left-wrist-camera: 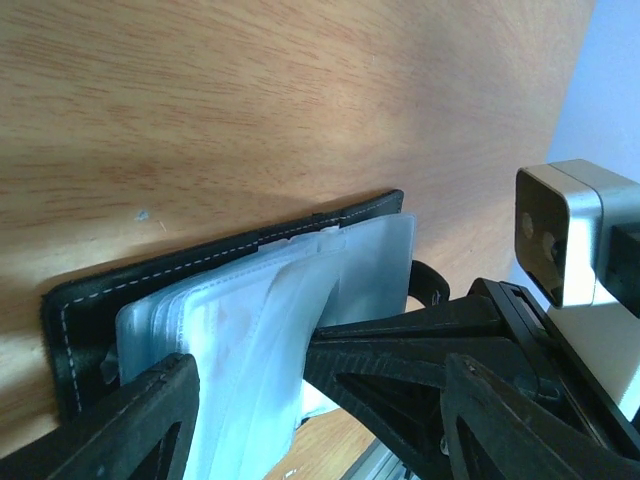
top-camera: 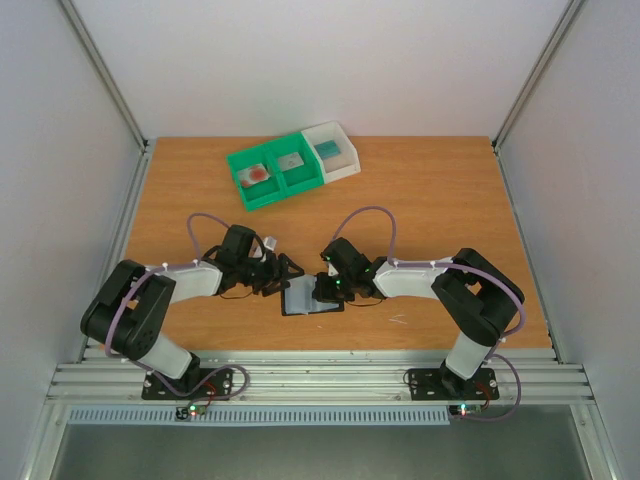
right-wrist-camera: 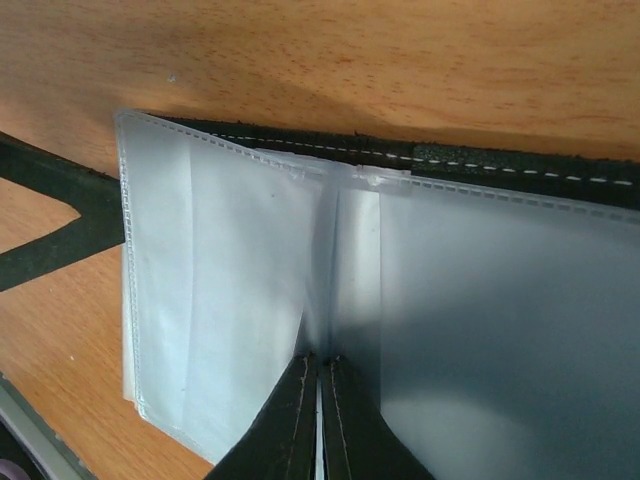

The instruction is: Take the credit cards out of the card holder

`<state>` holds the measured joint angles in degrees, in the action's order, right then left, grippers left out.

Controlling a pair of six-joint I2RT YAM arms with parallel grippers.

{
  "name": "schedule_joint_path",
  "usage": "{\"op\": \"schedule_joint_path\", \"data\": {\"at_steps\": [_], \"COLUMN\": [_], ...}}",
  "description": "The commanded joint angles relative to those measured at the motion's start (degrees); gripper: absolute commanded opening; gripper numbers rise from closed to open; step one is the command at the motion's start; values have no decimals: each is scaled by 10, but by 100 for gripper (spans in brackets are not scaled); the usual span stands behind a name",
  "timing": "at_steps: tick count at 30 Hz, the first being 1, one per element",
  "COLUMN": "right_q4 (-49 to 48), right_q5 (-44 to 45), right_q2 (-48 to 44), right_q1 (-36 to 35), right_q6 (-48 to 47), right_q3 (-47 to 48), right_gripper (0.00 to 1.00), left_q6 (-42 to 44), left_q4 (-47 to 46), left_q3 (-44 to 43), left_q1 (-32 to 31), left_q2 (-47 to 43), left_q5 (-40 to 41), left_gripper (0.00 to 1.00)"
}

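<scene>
The card holder (top-camera: 303,300) lies open on the table between the two arms, black edge outward, with clear grey-blue sleeves fanned up. In the left wrist view the card holder (left-wrist-camera: 90,300) shows a faint reddish blotch of a credit card (left-wrist-camera: 215,325) through a sleeve. My left gripper (top-camera: 283,272) is open, its jaws wide at the holder's left side (left-wrist-camera: 318,378), holding nothing. My right gripper (top-camera: 323,291) is over the holder. In the right wrist view it (right-wrist-camera: 320,365) is shut on a thin sleeve leaf at the fold of the card holder (right-wrist-camera: 230,280).
A green two-part bin (top-camera: 275,172) and a white bin (top-camera: 338,150) stand at the back of the table, each with a flat card-like piece inside, one with a red blotch (top-camera: 258,173). The table's near edge and metal rail (top-camera: 320,380) run a short way in front of the holder.
</scene>
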<state>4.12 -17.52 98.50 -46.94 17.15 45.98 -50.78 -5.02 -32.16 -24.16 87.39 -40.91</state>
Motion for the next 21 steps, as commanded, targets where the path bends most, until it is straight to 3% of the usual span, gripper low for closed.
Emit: {"op": "schedule_joint_path", "data": {"at_steps": [1, 12, 21], "right_q4": [18, 0, -17], "right_q5": [26, 20, 26], "right_q2": [18, 16, -23], "right_q1": [-4, -4, -4], "right_q6": [7, 9, 12], "right_q3": [-21, -27, -42], "right_gripper": [6, 6, 12], "left_q6": [-11, -29, -87], "left_q4": [-61, -76, -118], "left_q3": [7, 4, -4], "left_q1": [-4, -21, -73], "left_q2": [23, 31, 34], "left_q5": [-19, -21, -28], "left_gripper": [67, 67, 67]}}
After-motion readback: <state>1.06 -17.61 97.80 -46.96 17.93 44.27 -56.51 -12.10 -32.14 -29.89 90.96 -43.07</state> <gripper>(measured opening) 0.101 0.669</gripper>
